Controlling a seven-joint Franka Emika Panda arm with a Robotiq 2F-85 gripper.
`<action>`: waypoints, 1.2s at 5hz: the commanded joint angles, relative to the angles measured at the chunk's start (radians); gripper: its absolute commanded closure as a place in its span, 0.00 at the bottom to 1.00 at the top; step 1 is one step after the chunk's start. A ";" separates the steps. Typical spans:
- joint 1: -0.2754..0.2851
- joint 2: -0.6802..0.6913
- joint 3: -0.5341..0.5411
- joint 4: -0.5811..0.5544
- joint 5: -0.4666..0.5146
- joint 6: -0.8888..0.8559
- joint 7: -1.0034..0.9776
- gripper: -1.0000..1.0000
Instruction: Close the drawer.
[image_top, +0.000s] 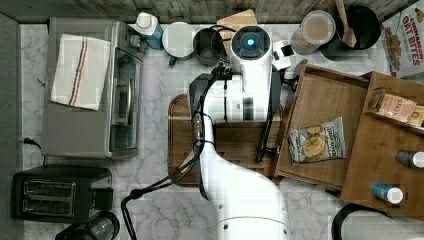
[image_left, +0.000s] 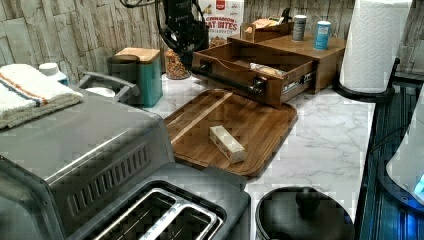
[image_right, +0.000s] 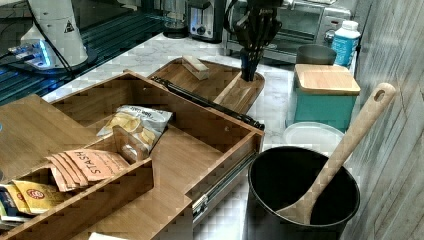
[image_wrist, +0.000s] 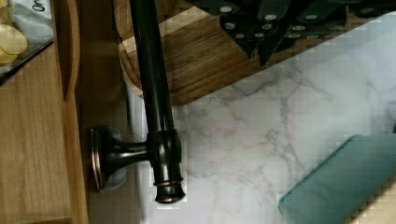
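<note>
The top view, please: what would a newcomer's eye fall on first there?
First, the white robot arm reaching up the middle of the top view, over the dark rounded wooden tray. Next, at the top view's right, the open medium-brown wooden drawer with its long dark bar handle, a bag of chips lying flat inside. The claw hangs by the handle's end.

Even indoor light, moderately bright; soft shadows. Blocky compression throughout, edges pixelated. Mild glare on marble counter (image_left: 325, 135). Blue glow on arm's indicator light (image_top: 250, 42)
</note>
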 joint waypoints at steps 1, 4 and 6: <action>-0.026 -0.089 -0.039 -0.102 -0.104 0.171 -0.022 1.00; -0.096 -0.111 0.019 -0.246 0.116 0.247 -0.059 1.00; -0.127 -0.109 0.023 -0.264 0.101 0.267 -0.114 1.00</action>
